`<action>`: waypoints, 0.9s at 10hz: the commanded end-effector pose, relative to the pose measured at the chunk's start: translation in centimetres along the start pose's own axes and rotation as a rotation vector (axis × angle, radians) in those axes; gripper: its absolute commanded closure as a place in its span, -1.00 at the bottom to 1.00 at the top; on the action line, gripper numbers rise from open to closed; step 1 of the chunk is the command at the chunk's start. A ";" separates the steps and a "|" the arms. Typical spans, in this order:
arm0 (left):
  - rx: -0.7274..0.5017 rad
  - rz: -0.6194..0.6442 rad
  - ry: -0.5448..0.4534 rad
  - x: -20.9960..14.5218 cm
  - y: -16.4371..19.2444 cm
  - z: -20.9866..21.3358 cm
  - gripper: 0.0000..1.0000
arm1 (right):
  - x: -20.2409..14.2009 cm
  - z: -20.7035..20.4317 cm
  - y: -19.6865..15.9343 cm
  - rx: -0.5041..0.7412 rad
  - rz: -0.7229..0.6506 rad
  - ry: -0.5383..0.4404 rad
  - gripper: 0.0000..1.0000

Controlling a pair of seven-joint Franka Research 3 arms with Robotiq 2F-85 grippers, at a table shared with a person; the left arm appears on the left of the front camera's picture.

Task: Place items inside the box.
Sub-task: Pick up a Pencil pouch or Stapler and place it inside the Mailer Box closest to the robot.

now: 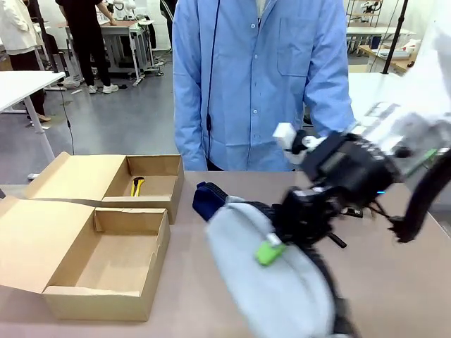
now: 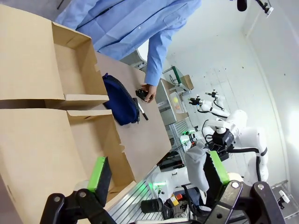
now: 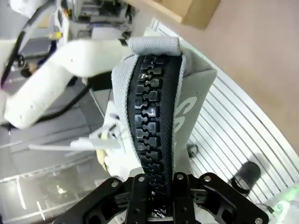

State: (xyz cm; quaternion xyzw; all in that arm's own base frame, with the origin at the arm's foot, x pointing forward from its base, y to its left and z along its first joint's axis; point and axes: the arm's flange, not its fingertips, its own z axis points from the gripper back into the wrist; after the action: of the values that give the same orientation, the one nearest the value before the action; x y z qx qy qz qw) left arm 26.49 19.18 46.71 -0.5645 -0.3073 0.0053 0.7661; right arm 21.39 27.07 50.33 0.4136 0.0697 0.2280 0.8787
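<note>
The right jaws are clamped tight on the grey zip pouch [image 3: 152, 112] at its black zipper, holding it clear of the tabletop, right of the nearer cardboard box [image 1: 99, 304]. The left jaws gape empty by that box.

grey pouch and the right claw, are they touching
Touching: the right wrist view shows the right claw shut on the grey pouch at its zipper end.

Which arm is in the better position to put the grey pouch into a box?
Right. The right gripper is shut on the grey pouch, held off the table, and the nearer box stands open. The left gripper is open and empty, so it would first need to grasp something.
</note>
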 end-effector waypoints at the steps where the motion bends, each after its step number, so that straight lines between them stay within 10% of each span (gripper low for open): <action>1: -0.022 -0.023 -0.014 0.0 -0.1 -0.1 -1.00 | 4.7 -4.5 4.4 0.040 -0.141 -0.130 0.84; 6: -0.022 -0.023 -0.014 0.0 -0.1 -0.1 -1.00 | 17.5 -13.2 5.7 0.261 -0.349 -0.339 0.84; 9: -0.022 -0.023 -0.014 0.0 -0.1 -0.1 -1.00 | 14.6 -11.0 5.2 0.187 -0.370 -0.337 0.84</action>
State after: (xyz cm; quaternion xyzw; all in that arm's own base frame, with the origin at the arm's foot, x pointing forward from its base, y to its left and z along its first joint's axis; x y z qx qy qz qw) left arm 26.50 19.18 46.72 -0.5645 -0.3074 0.0047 0.7661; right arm 30.87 45.72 46.69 0.5099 0.0415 -0.0234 0.8589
